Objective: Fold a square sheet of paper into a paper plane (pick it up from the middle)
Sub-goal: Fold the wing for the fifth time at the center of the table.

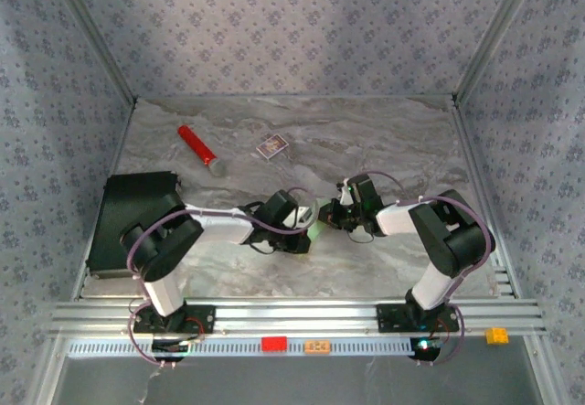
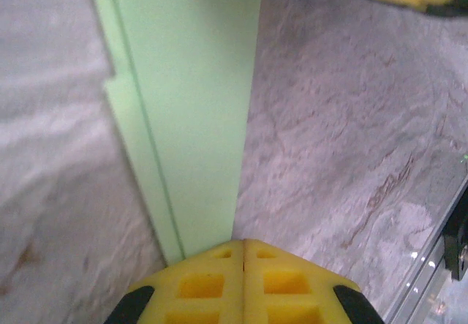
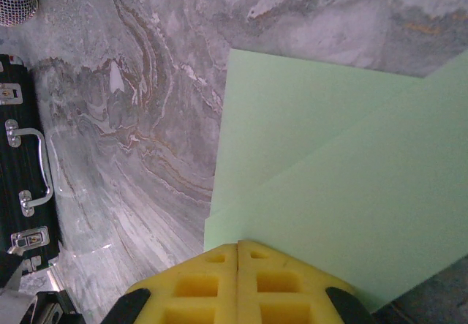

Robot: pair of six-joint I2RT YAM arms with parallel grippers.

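You've got patterned walls (image 1: 292, 30) round a grey marbled table (image 1: 393, 140). A black case (image 1: 114, 213) sits at its left edge, cut off in the right wrist view. The folded green sheet (image 2: 190, 119) is mid-table between the arms, mostly hidden from above. Left gripper (image 2: 243, 247) and right gripper (image 3: 238, 247): jaws together, only the right one clamped on it.

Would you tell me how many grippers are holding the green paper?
1. The left gripper is shut on nothing, against the paper at mid-table. The right gripper is shut on another edge of it, just to the right.
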